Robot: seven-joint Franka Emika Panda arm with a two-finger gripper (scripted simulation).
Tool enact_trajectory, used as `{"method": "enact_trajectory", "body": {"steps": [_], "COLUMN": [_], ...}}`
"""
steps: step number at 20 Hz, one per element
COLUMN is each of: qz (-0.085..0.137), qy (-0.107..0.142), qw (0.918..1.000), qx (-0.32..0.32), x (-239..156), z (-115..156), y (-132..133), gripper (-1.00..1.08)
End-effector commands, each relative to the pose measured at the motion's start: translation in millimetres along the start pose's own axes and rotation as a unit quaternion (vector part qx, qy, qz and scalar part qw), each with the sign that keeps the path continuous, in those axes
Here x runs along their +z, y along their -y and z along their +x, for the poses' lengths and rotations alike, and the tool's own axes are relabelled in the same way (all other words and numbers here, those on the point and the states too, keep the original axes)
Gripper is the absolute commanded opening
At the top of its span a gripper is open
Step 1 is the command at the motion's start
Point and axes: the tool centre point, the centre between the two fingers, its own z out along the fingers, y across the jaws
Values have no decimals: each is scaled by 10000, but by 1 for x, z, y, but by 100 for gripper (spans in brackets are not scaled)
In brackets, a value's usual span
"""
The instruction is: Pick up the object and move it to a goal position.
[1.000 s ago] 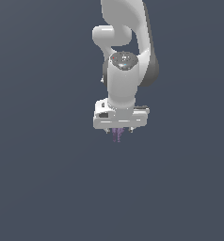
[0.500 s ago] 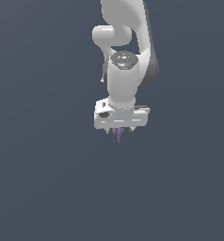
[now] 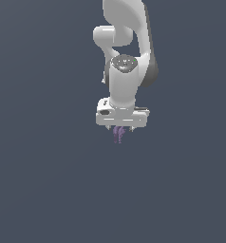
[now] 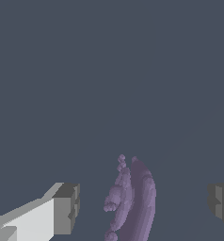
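Note:
The object (image 3: 117, 135) is a small purple streaky item with thin strands, sticking out just below the white hand in the exterior view. In the wrist view the object (image 4: 132, 202) stands between the two grey fingertips (image 4: 67, 209), with a clear gap on each side. My gripper (image 3: 120, 131) is open around it, and neither finger touches it. The upper part of the object is hidden behind the hand in the exterior view.
A plain dark grey-blue surface fills both views. The white arm (image 3: 127, 52) comes down from the top of the exterior view. No other objects or edges show.
The hand has shifted very slightly over the purple object. Otherwise nothing has visibly moved.

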Motion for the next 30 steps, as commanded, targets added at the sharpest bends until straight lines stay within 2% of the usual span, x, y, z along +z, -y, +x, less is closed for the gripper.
{"method": "enact_trajectory", "body": {"steps": [1,8,14,24,30], "qz": [-11,-49,-73,-81,-82], "qy": [41,149,201,217,217], "qw": [9996,9947,9900,9884,9882], "qx": [267,1019,1398,1501,1514], "x": [6,21,29,34,57], "z": [-11,-41,-57,-62,-64], "y": [-1,-5,-7,-7,-8], "gripper": [100,100,100,100,100]}}
